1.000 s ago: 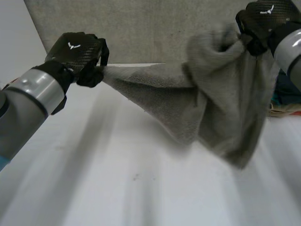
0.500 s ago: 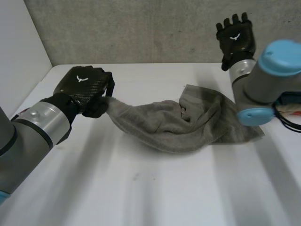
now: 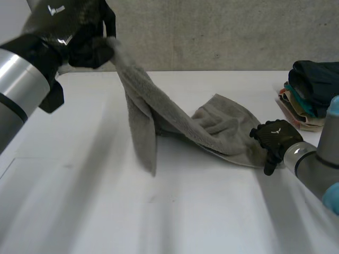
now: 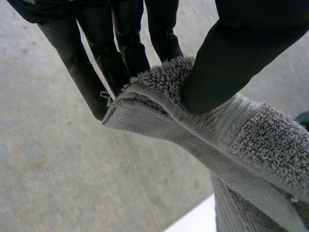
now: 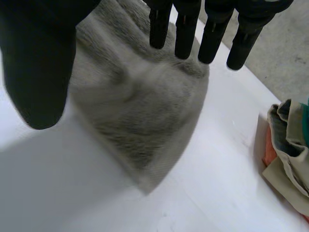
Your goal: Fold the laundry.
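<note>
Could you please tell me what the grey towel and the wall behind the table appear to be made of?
The towel looks like matte terry cotton: looped pile, flat woven hem. The wall is probably bare concrete: grey, rough, speckled.

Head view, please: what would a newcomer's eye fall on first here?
The left hand, raised high, pinches one end of the grey towel, which slopes down to a heap on the white table. The right hand is open at the towel's other end, with a stack of folded clothes near it.
</note>
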